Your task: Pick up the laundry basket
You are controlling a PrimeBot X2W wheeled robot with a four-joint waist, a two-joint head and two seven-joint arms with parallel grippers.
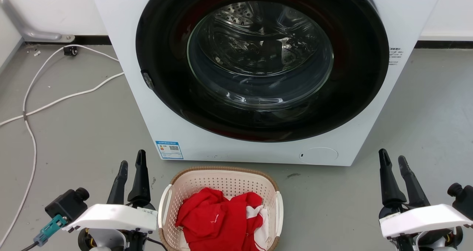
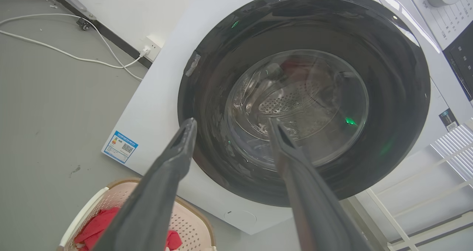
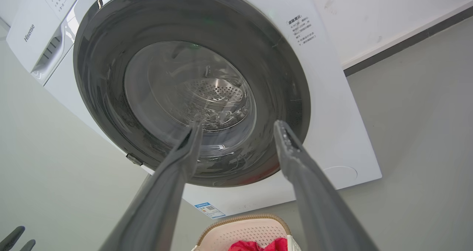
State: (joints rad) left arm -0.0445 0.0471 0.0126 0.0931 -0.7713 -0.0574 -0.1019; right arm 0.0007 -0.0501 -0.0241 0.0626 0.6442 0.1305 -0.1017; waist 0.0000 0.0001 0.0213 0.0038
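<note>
The laundry basket (image 1: pixel 225 182) stands on the grey floor (image 1: pixel 81 140), just in front of the white washing machine (image 1: pixel 184 143), whose round door is closed. Red cloth (image 1: pixel 218 217) lies inside the basket. The left gripper (image 1: pixel 132 158) is near the basket's left side, its jaws spread and empty. The right gripper (image 1: pixel 391 155) is well apart on the other side, its jaws also spread, holding nothing. A white cable (image 1: pixel 55 101) lies on the floor at the left.
</note>
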